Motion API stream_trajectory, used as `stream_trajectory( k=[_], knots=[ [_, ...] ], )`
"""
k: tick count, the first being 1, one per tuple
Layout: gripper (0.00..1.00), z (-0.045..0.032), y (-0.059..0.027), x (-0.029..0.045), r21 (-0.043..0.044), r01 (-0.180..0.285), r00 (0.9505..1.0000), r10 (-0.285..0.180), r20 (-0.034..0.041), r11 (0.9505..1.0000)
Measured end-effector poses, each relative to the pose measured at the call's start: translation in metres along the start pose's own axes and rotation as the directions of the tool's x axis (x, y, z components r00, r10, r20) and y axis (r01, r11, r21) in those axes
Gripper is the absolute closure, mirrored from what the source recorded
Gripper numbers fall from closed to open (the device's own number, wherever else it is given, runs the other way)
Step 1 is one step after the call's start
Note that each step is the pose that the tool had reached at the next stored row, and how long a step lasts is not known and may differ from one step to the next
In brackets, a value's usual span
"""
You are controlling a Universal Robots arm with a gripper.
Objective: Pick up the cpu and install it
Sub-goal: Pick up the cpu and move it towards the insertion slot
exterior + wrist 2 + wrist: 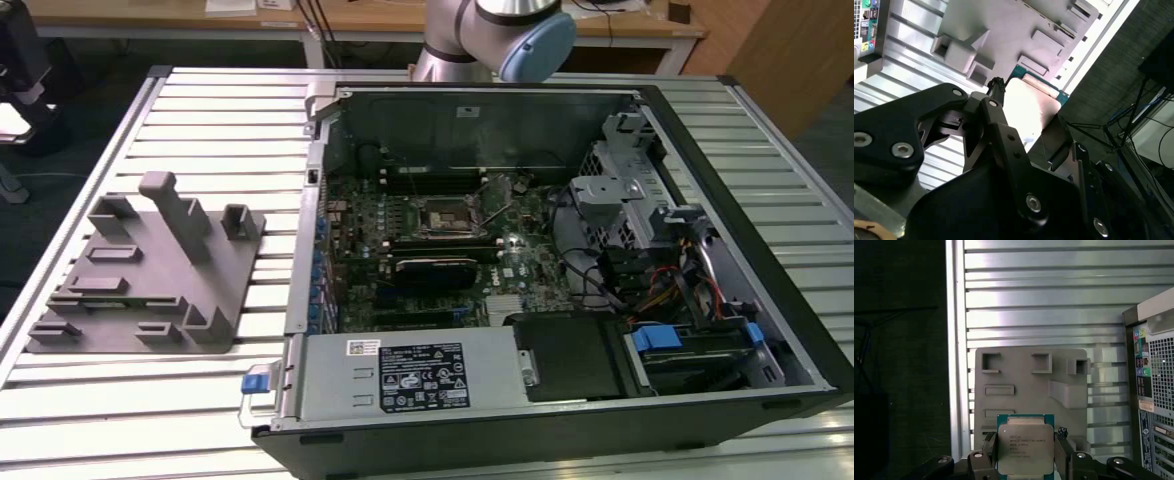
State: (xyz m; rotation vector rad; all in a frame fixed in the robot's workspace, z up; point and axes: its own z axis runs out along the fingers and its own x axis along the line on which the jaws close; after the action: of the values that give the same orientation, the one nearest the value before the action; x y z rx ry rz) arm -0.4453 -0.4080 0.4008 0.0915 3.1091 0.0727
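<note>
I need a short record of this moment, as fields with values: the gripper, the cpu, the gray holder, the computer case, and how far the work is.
gripper: shut on the cpu, one finger at each side
cpu: held between the fingers, metal top visible
gray holder: on the slatted table, at the exterior view's left of the case
computer case: open, board visible inside
socket: black square frame on the board
work: cpu picked up, not yet installed

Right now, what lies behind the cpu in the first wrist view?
Behind the cpu, clamped in the gripper, lies the grey fixture tray on the slatted table. The tray's part directly behind the chip is covered, so nothing there can be judged.
</note>
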Motion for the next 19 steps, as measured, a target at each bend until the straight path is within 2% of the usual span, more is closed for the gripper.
stream_trajectory(
  k=[19],
  knots=[
    [0.46, 0.0013, 0.0026, -0.0389, -0.0001, 0.0, 1.0, 0.0, 0.0001, 1.0]
  ],
)
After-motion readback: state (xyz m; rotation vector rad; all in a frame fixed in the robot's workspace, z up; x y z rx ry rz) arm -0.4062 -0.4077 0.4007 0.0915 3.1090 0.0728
